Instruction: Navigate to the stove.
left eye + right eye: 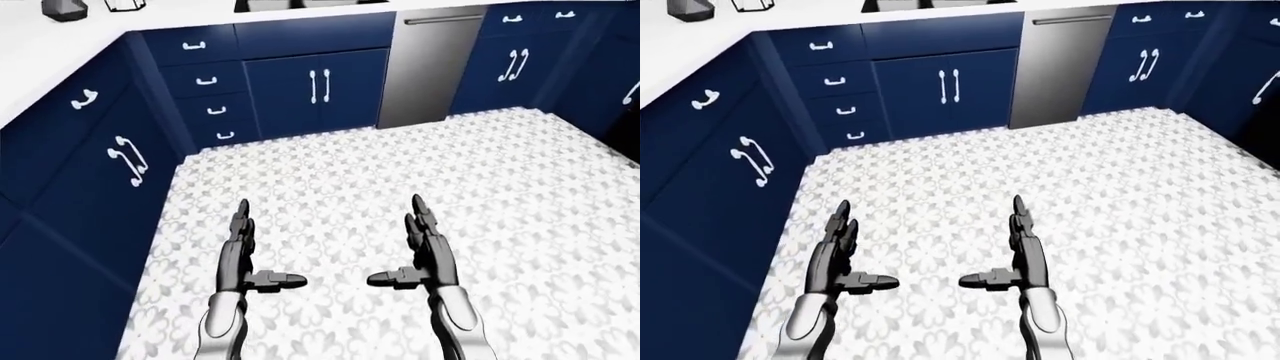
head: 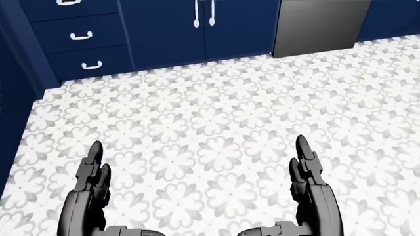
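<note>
No stove shows — only a grey steel appliance panel (image 1: 430, 67) at upper right, nearer the open, empty right hand (image 1: 425, 251) than the open left hand (image 1: 240, 255).

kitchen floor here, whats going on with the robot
The robot stands on the patterned tile floor among navy cabinets, handling nothing. Its left robot hand and right robot hand are held out open and empty. A steel appliance panel shows at the top; no stove is visible.
</note>
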Robot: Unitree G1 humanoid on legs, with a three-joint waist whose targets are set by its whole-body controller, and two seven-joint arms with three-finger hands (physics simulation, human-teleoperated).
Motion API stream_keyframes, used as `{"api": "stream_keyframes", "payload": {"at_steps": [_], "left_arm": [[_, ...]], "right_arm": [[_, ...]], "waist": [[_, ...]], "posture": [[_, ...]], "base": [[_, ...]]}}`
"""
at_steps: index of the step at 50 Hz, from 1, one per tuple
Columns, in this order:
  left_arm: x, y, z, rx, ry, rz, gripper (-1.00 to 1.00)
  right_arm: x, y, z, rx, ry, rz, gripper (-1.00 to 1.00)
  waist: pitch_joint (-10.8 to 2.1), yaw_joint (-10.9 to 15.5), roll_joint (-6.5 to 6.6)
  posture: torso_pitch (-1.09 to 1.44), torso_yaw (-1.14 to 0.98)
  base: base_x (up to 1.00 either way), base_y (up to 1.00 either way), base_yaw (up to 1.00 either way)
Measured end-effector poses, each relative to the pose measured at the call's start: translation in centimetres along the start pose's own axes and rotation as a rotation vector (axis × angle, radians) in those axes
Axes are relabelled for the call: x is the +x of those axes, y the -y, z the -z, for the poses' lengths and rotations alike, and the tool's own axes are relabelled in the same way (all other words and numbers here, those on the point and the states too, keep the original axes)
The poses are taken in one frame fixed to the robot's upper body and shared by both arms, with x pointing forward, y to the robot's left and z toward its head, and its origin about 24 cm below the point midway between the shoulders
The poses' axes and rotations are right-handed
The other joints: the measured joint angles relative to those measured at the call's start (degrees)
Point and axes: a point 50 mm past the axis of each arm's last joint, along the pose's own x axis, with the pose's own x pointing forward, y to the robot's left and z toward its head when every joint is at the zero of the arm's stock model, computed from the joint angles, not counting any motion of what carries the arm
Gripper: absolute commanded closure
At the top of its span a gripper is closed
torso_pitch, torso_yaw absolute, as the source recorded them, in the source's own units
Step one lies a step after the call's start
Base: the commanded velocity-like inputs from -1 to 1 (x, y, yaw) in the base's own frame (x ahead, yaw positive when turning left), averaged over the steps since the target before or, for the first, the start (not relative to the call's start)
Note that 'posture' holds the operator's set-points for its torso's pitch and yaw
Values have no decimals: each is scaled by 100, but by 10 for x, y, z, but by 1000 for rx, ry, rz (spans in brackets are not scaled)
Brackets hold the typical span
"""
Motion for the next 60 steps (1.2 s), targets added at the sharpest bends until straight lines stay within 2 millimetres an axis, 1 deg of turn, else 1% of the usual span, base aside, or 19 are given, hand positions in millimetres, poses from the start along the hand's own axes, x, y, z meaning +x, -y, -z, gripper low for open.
{"api": "stream_keyframes", "payload": {"at_steps": [3, 4, 8, 14, 17, 18, 23, 29, 31, 32, 34, 36, 38, 43, 46, 47, 51, 58, 60], "left_arm": [[0, 0, -1, 1, 5, -1, -100], [0, -3, 0, 7, 2, -7, -100], [-3, -8, 6, 7, -30, -31, -100], [-1, -5, 1, 7, -7, -17, -100], [-1, -5, 0, 7, -2, -18, -100], [0, -3, 0, 2, 1, -14, -100], [-1, 5, 6, -5, -27, 19, -100], [0, 0, 0, 0, 2, 1, -100], [0, 0, -1, 0, 5, 0, -100], [0, -1, -1, 4, 6, -2, -100], [-1, -5, 2, 8, -8, -18, -100], [-2, -8, 6, 7, -27, -30, -100], [-2, -7, 6, 7, -29, -30, -100], [-1, -5, 1, 7, -7, -18, -100], [0, -5, -1, 8, 3, -18, -100], [0, -2, 0, 0, 1, -13, -100], [-1, 5, 5, -5, -25, 19, -100], [0, 0, 0, 0, 2, 0, -100], [0, 0, -1, 0, 4, 1, -100]], "right_arm": [[2, -1, -2, 1, 12, -3, -100], [3, -3, -1, 9, 10, -9, -100], [0, -7, 6, 13, -29, -26, -100], [2, -4, -1, 7, 7, -17, -100], [2, -5, -2, 7, 16, -23, -100], [1, -4, -2, 1, 16, -19, -100], [-2, 5, 6, -3, -25, 18, -100], [-1, 0, 0, -1, 0, -2, -100], [0, -1, -1, -2, 8, -6, -100], [2, -2, -2, 3, 12, -9, -100], [2, -7, 3, 10, -6, -24, -100], [0, -8, 7, 11, -25, -34, -100], [0, -7, 7, 10, -27, -29, -100], [1, -5, -2, 7, 11, -17, -100], [1, -5, -4, 8, 21, -20, -100], [1, -3, -3, 2, 14, -14, -100], [-2, 5, 4, -1, -20, 21, -100], [1, 0, 2, 0, -4, -2, -100], [2, 0, 2, 0, 0, -3, -100]], "waist": [[-51, 39, 307], [-15, 89, 225], [-54, 87, 195], [-84, 100, -230], [-127, 94, -517], [-145, 38, -517], [-106, -84, -368], [0, 4, 22], [-17, 12, 231], [-51, 50, 270], [-16, 104, 195], [-35, 93, 190], [-60, 80, 100], [-77, 97, -260], [-147, 71, -581], [-143, 7, -509], [-139, -97, -450], [-1, 0, 37], [-25, 17, 254]], "posture": [[0, 0], [0, 0], [0, 0], [0, 0], [0, 0], [0, 0], [0, 0], [0, 0], [0, 0], [0, 0], [0, 0], [0, 0], [0, 0], [0, 0], [0, 0], [0, 0], [0, 0], [0, 0], [0, 0]], "base": [[0, 0, -35], [0, 0, -35], [0, 0, -35], [0, 0, -35], [0, 0, -35], [0, 0, -35], [0, 0, -35], [0, 0, -35], [0, 0, -34], [0, 0, -35], [0, 0, -34], [0, 0, -34], [0, 0, -34], [0, 0, -34], [0, 0, -35], [0, 0, -35], [0, 0, -35], [0, 0, -34], [0, 0, -35]]}}
